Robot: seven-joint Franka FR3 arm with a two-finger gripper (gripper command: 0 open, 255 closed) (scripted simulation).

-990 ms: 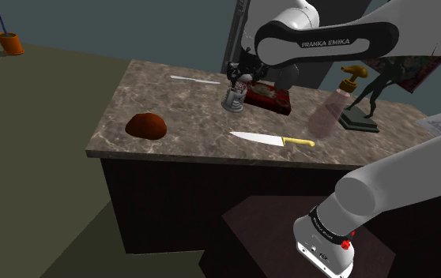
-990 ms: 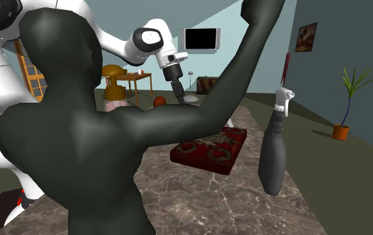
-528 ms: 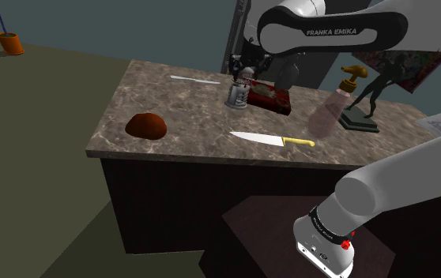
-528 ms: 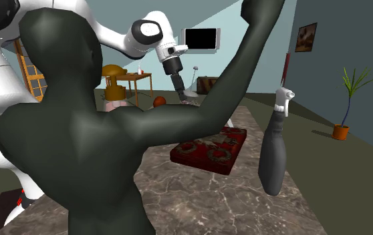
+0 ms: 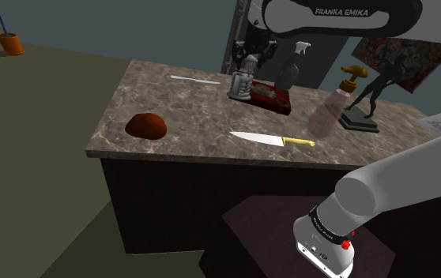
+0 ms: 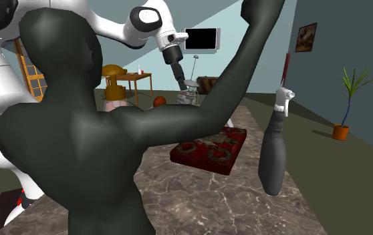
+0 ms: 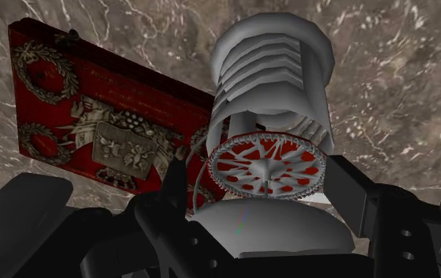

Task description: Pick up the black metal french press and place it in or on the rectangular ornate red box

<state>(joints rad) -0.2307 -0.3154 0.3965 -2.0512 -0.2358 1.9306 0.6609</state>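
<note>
The french press (image 5: 242,80) is drawn silver-grey, with a ribbed body and a pierced round lid. My gripper (image 5: 251,60) is shut on its top and holds it off the marble counter (image 5: 171,110), just beside the red box's end on the shoulder view's left. The ornate red box (image 5: 271,96) lies flat on the counter. In the wrist view the black fingers (image 7: 162,212) clasp the press (image 7: 271,110), and the red box (image 7: 92,118) lies beside and below it. The second exterior view has the press (image 6: 188,99) hanging under the gripper (image 6: 182,89), beyond the box (image 6: 210,151).
On the counter lie a brown lump (image 5: 147,125), a yellow-handled knife (image 5: 271,140) and a thin white utensil (image 5: 196,80). A pinkish spray bottle (image 5: 329,108), a dark spray bottle (image 5: 288,69) and a dark figurine (image 5: 367,99) stand beyond the box. The figurine (image 6: 78,153) looms in front.
The gripper has risen with the french press, carrying it up off the counter and a little toward the shoulder view's right, closer to the red box.
</note>
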